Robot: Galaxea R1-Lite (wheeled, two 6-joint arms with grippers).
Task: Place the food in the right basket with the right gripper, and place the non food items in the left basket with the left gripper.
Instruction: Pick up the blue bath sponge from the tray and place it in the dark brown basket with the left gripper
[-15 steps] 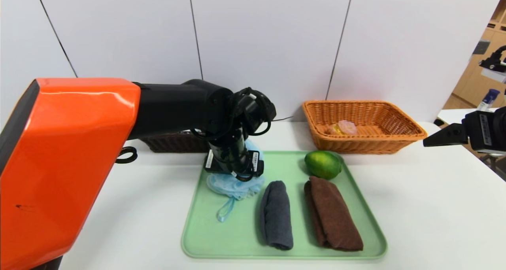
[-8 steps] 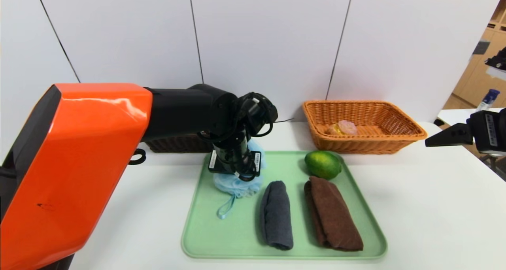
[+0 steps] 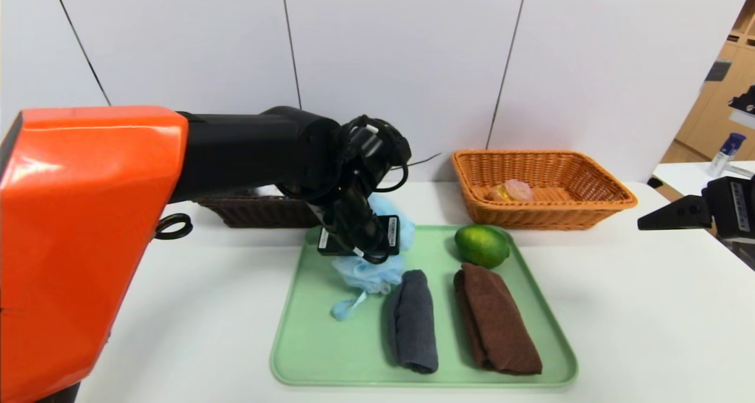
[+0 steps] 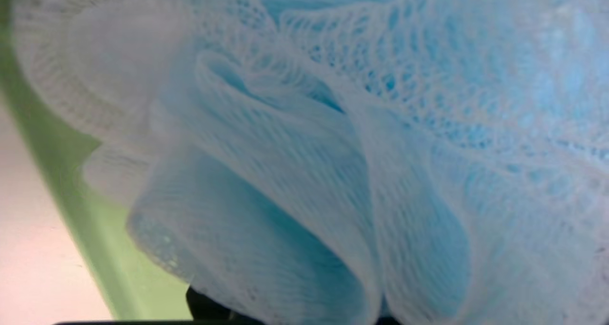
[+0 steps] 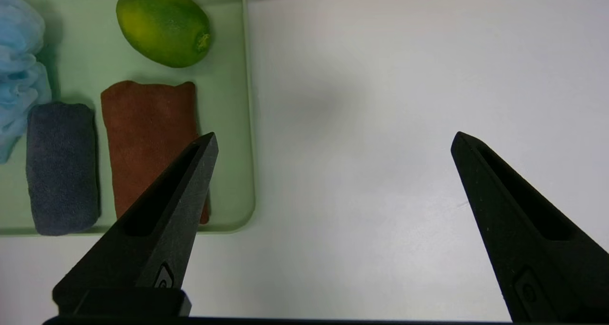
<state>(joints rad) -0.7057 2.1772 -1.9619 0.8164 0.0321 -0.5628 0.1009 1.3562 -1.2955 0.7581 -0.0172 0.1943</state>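
My left gripper (image 3: 362, 260) is shut on the light blue bath pouf (image 3: 368, 274) and holds it just above the back left of the green tray (image 3: 318, 350); the pouf fills the left wrist view (image 4: 333, 149) and hides the fingers. The green citrus (image 3: 482, 245) lies at the tray's back right, with the dark grey towel (image 3: 412, 320) and brown towel (image 3: 495, 320) in front. The bun (image 3: 517, 189) lies in the orange basket (image 3: 590, 205). The dark brown basket (image 3: 259, 211) is mostly hidden behind my left arm. My right gripper (image 5: 333, 139) is open and empty over the table right of the tray. The small bottle is at the far right of the head view.
The right wrist view shows the citrus (image 5: 163, 24), the brown towel (image 5: 142, 125), the grey towel (image 5: 62, 168) and the tray's right rim (image 5: 248, 125). My orange left forearm (image 3: 88, 232) blocks the left of the head view. A white wall stands behind the baskets.
My left gripper has risen and shifted right with the pouf, whose loop is still over the tray. My right gripper has drifted slightly right.
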